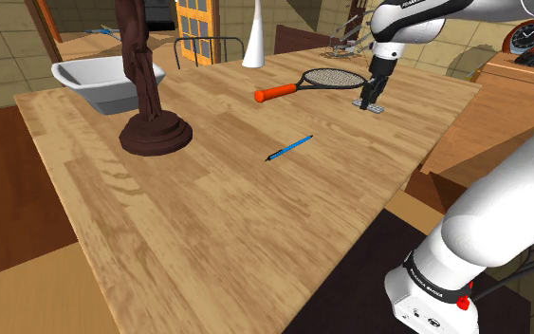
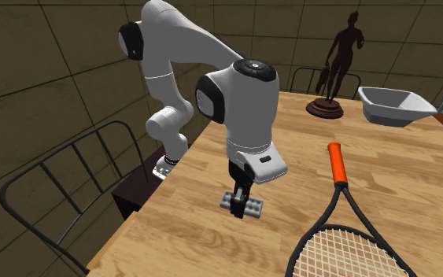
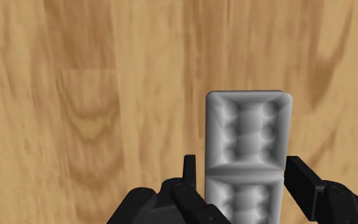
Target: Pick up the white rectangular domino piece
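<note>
Gripper (image 3: 242, 168) is open around the domino (image 3: 250, 127) at its 9 and 3 o'clock edges, so I'm closing it for a slow straight lift.

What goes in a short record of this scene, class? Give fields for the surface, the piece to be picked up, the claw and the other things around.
surface: wooden table
piece: pale grey domino, between the claw's fingers
claw: pointing down, open around the domino's long sides
lifted: no
nearest thing: racket with an orange handle, beside the domino
also on the table: blue pen, dark statue, white bowl, white vase
</note>
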Robot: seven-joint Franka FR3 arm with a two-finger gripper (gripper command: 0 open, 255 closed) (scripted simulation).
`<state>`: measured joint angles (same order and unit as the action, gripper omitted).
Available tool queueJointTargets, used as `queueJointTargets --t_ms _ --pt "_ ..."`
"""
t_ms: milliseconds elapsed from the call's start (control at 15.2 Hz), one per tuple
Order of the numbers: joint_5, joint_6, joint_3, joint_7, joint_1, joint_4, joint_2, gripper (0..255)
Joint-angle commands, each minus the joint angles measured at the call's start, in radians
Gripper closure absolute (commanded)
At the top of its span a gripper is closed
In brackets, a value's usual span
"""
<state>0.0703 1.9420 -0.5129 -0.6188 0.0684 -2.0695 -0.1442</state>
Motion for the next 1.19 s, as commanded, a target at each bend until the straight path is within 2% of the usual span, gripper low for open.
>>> queueJointTargets --t_ms 0,528,1122 --pt "-0.002 0.000 0.000 -0.001 0.000 -0.002 0.002 255" --pt "-0.001 0.002 0.000 0.000 -0.001 -0.004 0.001 255" --pt "0.004 -0.119 0.008 0.006 -0.004 0.100 -0.017 255"
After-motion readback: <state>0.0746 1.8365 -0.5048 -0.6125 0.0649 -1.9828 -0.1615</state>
